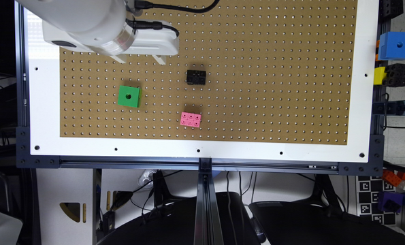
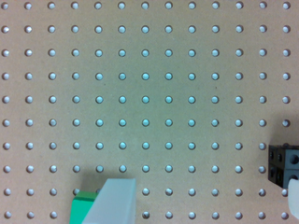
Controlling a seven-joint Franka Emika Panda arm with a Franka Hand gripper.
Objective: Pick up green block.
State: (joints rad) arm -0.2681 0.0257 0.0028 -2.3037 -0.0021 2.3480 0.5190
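Three small blocks sat on the brown pegboard (image 1: 256,68), which lay inside a white frame (image 1: 222,149). Nearest the exterior view's bottom edge was the pink studded brick (image 1: 190,119), lying flat, well apart from the others. Farther in and toward the exterior view's left stood the green block (image 1: 129,96), a bright cube with one dark round hole in its top face, resting on the board with nothing touching it. Farther still, toward the middle of the board, sat the small black block (image 1: 196,77).

Beyond the green block, at the far left of the exterior view, hung the white arm (image 1: 83,20) with a black cable (image 1: 175,6) running off it, and the gripper (image 1: 140,59) pointed down over bare board, near the green block but apart from it. Its two pale fingers (image 1: 159,59) stood spread wide, with nothing between them.

From the wrist view, one translucent finger (image 2: 112,200) overlapped a corner of the green block (image 2: 80,207), while the other finger (image 2: 294,195) showed at the frame edge just beside the black block (image 2: 282,163); open pegboard (image 2: 149,93) lay between the two.

Off the board, at the exterior view's right, a blue block (image 1: 395,45), a yellow one (image 1: 379,75) and a black one (image 1: 397,75) sat on the dark rail.
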